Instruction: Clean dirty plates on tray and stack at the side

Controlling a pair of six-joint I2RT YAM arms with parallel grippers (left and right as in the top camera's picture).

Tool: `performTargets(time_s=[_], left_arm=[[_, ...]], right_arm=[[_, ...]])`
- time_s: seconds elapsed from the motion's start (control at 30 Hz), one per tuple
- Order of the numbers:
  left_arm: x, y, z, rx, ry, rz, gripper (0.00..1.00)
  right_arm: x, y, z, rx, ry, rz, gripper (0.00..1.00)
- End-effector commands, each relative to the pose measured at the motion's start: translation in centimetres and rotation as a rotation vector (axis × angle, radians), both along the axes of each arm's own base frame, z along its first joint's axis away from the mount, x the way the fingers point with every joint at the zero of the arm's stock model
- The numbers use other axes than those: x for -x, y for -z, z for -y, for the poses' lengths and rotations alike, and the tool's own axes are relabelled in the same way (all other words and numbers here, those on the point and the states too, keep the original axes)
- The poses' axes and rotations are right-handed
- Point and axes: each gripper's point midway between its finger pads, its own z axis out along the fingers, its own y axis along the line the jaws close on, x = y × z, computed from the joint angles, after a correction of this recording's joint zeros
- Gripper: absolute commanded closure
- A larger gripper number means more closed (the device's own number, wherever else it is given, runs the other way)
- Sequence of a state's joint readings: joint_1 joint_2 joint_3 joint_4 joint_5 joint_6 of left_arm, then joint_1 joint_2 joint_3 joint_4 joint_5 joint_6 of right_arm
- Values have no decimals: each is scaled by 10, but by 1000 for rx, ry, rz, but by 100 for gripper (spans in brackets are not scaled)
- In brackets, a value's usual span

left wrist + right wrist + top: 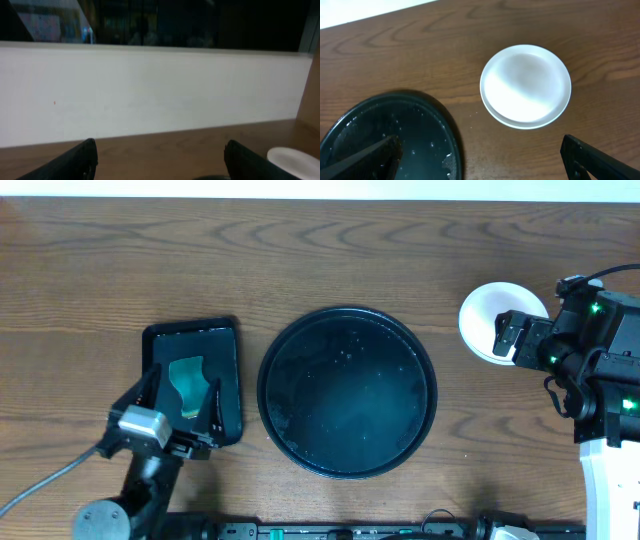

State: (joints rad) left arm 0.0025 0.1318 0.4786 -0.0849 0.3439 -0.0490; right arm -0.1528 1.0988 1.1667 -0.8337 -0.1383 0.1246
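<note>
The plates [484,315] stand in a stack on the table at the right, clean white on top, with a second rim showing below in the right wrist view [525,85]. The stack's edge also shows in the left wrist view [295,161]. The large round black tray [347,390] holds no plates, only wet specks [395,135]. My right gripper [512,332] is open and empty over the stack's right side; in its own view [482,160] the jaws straddle bare wood between tray and plates. My left gripper [182,398] is open and empty [160,167].
A smaller black rectangular tray [228,345] lies left of the round tray, with a teal sponge [187,378] in it, under my left gripper. A white wall runs along the table's far edge [160,95].
</note>
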Motion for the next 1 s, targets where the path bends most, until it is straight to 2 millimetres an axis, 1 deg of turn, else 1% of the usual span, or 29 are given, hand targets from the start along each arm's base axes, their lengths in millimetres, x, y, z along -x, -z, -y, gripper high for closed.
performTargets(time_s=[0.0,0.17,0.37,0.57,0.7,0.77,0.83,0.93,0.97], left_arm=[[-2,20,1,51,16,19,18],[-10,39,-8,132,-4,71,18],[-21,62,-12,147,-11,100,18],[-32,99,-15,155,-29,20,18],[-36,114,-19,163,-57,-45,18],[-39,131,-22,170,-81,-112,18],[-41,154,-26,175,-113,-206,18],[-40,191,-40,178,-206,-353,18],[-41,190,-45,161,-236,-342,18]], right_arm=[[-1,-1,-3,9,-15,2,1],[-1,-1,-3,10,-15,2,1],[-1,-1,-3,9,-15,2,1],[-1,-1,-3,9,-15,2,1],[-1,-1,-3,9,-15,2,1],[-1,-1,-3,9,-15,2,1],[-1,-1,-3,9,-15,2,1],[-1,-1,-3,9,-15,2,1],[-1,-1,-3,9,-15,2,1]])
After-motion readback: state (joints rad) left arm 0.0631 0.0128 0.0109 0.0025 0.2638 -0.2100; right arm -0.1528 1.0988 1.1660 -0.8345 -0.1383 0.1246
